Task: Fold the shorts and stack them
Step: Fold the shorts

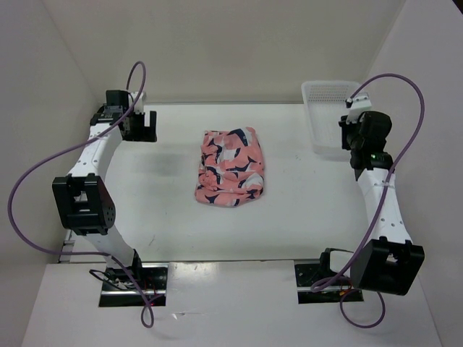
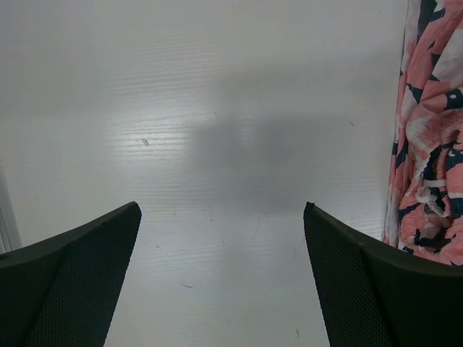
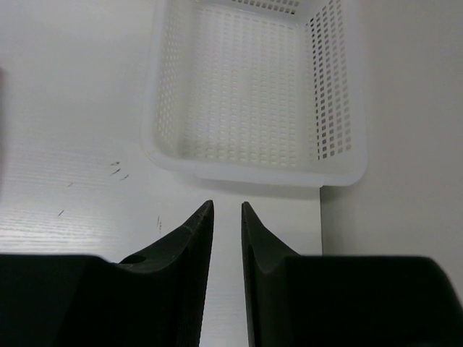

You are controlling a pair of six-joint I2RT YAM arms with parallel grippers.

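Lying on the tabletop (image 1: 159,210): one shorts (image 1: 230,168), room all round; one basket (image 1: 316,137) at the far-right corner.
The left tool (image 2: 222,210) is apart; the right tool (image 3: 227,204) is nearly together.

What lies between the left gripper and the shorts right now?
Only bare table between the left gripper and the shorts; top external and left wrist views both show that stretch without objects.

- Left arm (image 1: 92,155): runs up the left side, elbow bent out near the base, wrist at the far end.
- Left gripper (image 2: 221,278): jaws spread wide, nothing between them.
- Right arm (image 1: 382,202): stretched up the right side, forearm leaning inward.
- Right gripper (image 3: 227,217): fingers drawn nearly together with only a slim gap, holding nothing.
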